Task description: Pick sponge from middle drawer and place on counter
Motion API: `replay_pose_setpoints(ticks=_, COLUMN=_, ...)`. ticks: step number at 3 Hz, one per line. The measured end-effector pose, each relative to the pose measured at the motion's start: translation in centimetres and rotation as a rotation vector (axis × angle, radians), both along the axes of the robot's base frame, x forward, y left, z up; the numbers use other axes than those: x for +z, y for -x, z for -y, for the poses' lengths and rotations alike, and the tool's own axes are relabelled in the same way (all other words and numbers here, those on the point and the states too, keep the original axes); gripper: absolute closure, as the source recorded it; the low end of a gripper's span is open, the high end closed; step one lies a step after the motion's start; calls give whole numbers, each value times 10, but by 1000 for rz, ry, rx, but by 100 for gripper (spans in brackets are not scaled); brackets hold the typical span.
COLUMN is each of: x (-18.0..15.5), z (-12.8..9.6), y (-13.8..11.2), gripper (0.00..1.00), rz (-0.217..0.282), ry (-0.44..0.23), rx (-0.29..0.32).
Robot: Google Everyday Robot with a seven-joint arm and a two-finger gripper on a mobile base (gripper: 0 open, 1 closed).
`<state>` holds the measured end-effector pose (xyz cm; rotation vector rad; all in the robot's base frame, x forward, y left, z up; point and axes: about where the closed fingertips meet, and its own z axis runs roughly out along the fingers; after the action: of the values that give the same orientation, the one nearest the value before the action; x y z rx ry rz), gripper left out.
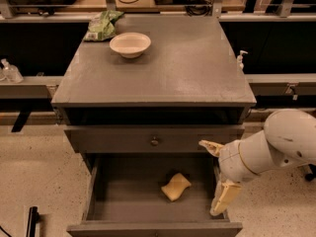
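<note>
Grey counter (187, 68), sponge (176, 186) in middle drawer (126, 194), gripper (217, 174) at right, fingers (224, 199) spread

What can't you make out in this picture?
Camera view:
Drawer right wall: mostly hidden by the open gripper hanging at it.
Drawer front: cut off by the bottom edge.
Arm: cut off by the right edge.
Gap under the counter: too dark.
Sponge underside: faces down.

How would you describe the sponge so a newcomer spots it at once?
Below the dark grey counter, the middle drawer stands pulled open. The sponge lies on its floor right of centre, left of the open gripper at the drawer's right wall. It is pale yellow, wavy-edged and alone in there, unlike the cream bowl and green bag on top.
</note>
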<state>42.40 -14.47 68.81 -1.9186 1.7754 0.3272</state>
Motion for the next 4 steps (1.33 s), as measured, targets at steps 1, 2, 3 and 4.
replay_pose_setpoints(ticks=1, x=-40, z=-20, y=-2, gripper=0, rz=-37, ry=-95, rx=-14)
replay_pose_setpoints(ticks=2, x=-107, z=-43, y=-5, gripper=0, rz=-106, ry=-181, rx=-60)
replay_pose_setpoints(ticks=3, x=-156, z=-62, y=-18, gripper=0, rz=-131, ry=-243, rx=-95)
replay_pose_setpoints(ticks=4, x=-192, z=-65, y=-31, gripper=0, rz=-144, ry=-263, rx=-144)
